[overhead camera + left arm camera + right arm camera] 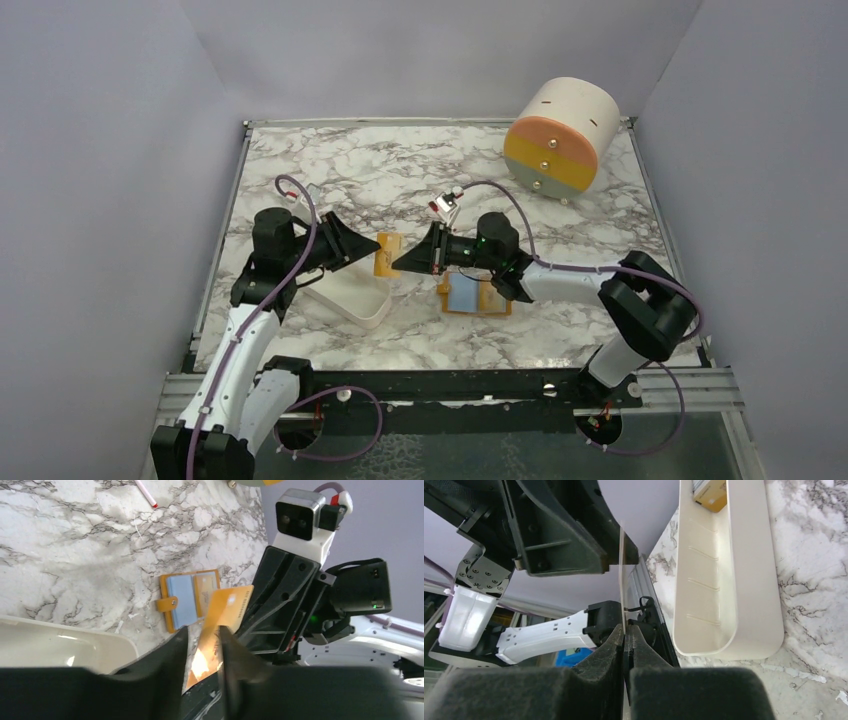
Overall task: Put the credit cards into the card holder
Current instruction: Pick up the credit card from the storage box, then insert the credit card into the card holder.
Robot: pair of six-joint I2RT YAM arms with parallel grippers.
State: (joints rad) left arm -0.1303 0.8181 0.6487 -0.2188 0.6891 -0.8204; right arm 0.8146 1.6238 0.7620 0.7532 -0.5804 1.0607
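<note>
A golden-orange credit card [387,253] hangs in the air between my two grippers, above the table. My right gripper [625,629] is shut on its one end; the card [622,580] shows edge-on there. My left gripper [204,632] stands open round the other end, and the card [227,610] leans near its right finger with a gap on the left. The card holder [478,296] lies open on the table under the right arm, blue-grey inside up [190,597], with a golden card [206,585] in its right pocket.
A white oblong tray [350,300] sits under the left arm, with another golden card [711,492] at its far end. A cream-orange drum [560,135] stands at the back right. A red-and-white stick [146,493] lies on the marble.
</note>
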